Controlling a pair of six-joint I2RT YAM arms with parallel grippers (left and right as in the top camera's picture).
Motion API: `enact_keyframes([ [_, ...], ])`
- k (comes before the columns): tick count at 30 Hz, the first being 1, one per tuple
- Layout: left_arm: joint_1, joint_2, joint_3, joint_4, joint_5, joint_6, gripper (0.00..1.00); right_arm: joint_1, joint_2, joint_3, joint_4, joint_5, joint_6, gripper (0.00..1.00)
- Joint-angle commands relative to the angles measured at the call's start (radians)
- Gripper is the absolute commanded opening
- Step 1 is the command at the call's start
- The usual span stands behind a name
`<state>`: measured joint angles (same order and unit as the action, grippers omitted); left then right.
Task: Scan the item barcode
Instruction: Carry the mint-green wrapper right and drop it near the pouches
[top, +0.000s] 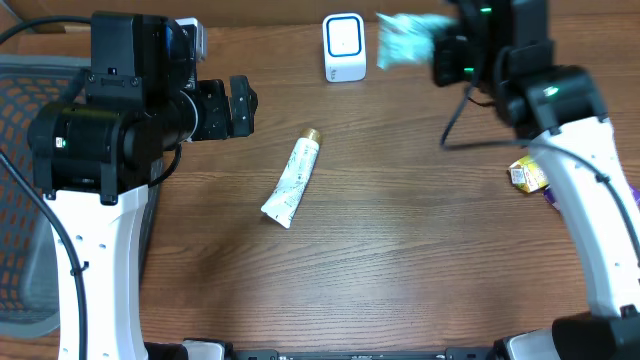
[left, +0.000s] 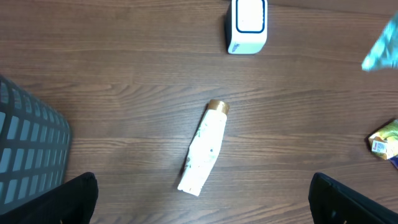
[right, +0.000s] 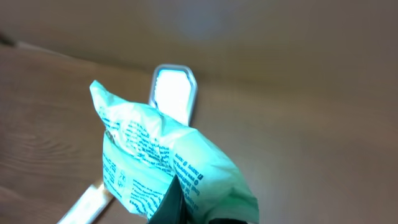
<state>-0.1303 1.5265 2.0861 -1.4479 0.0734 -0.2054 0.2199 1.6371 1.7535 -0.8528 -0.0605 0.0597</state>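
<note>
Carrying-away stage: my right gripper (top: 430, 48), clamped on the green packet (right: 161, 168), holds it over the far edge of the surface (top: 400, 250) beside the scanner (top: 344, 47); next, I judge, it must be put down on the right; left gripper (top: 242, 106) apart, idle.

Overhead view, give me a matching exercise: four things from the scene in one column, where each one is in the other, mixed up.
1 white tube
2 barcode scanner
3 teal packet
4 yellow packet

A held in the right gripper
B lying in the middle of the table
C standing at the table's far edge
D near the table's right edge

Pairs: 1-B, 2-C, 3-A, 4-D
</note>
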Motion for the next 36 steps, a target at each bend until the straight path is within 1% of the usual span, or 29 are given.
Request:
enact_keyframes([
  [1, -0.001, 0.007, 0.009, 0.0, -0.003, 0.019, 1.0, -0.117, 0.015, -0.037, -0.071, -0.061, 0.349, 0.04],
  [4, -0.001, 0.007, 0.009, 0.0, -0.003, 0.018, 1.0, -0.23, 0.015, -0.106, -0.107, -0.04, 0.39, 0.04],
  [7, -0.001, 0.007, 0.009, 0.001, -0.003, 0.018, 1.0, -0.337, 0.016, -0.194, -0.097, 0.0, 0.436, 0.04],
  [10, -0.001, 0.007, 0.009, 0.001, -0.003, 0.018, 0.99, -0.436, 0.016, -0.297, -0.048, 0.054, 0.494, 0.04],
  [14, -0.001, 0.007, 0.009, 0.0, -0.003, 0.018, 1.0, -0.549, 0.016, -0.428, 0.043, 0.06, 0.495, 0.04],
  [17, -0.001, 0.007, 0.009, 0.001, -0.003, 0.018, 1.0, -0.604, 0.016, -0.481, 0.087, 0.059, 0.495, 0.04],
  [21, -0.001, 0.007, 0.009, 0.001, -0.003, 0.018, 1.0, -0.637, 0.014, -0.487, 0.1, 0.06, 0.493, 0.04],
  [22, -0.001, 0.007, 0.009, 0.001, -0.003, 0.018, 1.0, -0.639, 0.014, -0.487, 0.101, 0.059, 0.489, 0.05],
  [23, -0.001, 0.007, 0.009, 0.001, -0.003, 0.018, 1.0, -0.64, 0.014, -0.487, 0.1, 0.06, 0.486, 0.16],
  [24, -0.001, 0.007, 0.009, 0.001, -0.003, 0.018, 1.0, -0.64, 0.014, -0.487, 0.097, 0.059, 0.481, 0.31],
  [25, -0.001, 0.007, 0.009, 0.001, -0.003, 0.018, 1.0, -0.64, 0.014, -0.486, 0.095, 0.051, 0.463, 0.64],
  [26, -0.001, 0.007, 0.009, 0.0, -0.003, 0.018, 1.0, -0.64, 0.014, -0.483, 0.09, 0.038, 0.449, 0.78],
  [27, -0.001, 0.007, 0.009, 0.001, -0.003, 0.018, 1.0, -0.64, 0.014, -0.477, 0.083, 0.028, 0.441, 0.86],
  [28, -0.001, 0.007, 0.009, 0.001, -0.003, 0.018, 0.99, -0.64, 0.014, -0.466, 0.071, 0.021, 0.437, 0.92],
  [30, -0.001, 0.007, 0.009, 0.001, -0.003, 0.018, 1.0, -0.64, 0.014, -0.435, 0.036, 0.021, 0.437, 0.97],
  [36, -0.001, 0.007, 0.009, 0.001, -0.003, 0.018, 0.99, -0.633, -0.001, -0.3, -0.077, -0.01, 0.423, 0.97],
])
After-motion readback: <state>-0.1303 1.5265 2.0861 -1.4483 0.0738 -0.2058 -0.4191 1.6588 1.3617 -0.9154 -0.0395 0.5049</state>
